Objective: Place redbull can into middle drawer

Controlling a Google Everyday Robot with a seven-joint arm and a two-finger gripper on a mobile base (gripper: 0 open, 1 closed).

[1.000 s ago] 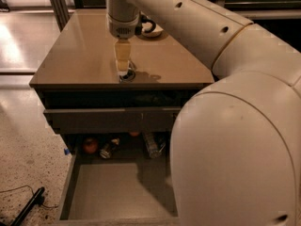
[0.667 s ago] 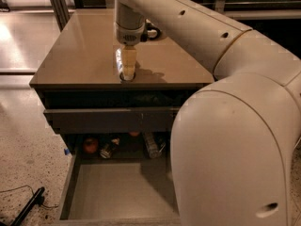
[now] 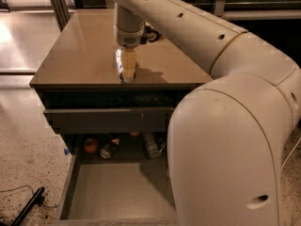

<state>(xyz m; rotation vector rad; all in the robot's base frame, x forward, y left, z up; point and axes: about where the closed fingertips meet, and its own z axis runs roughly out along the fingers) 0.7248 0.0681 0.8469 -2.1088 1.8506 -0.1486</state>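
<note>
At cabinet top, redbull can within hand

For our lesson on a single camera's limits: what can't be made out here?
Camera view: the gripper, down at the cabinet top, hides whatever is under it.
The middle drawer: right side hidden by the robot's body, front cut by the bottom edge.
The items at the drawer's back: shadowed, fine details hard to make out.
</note>
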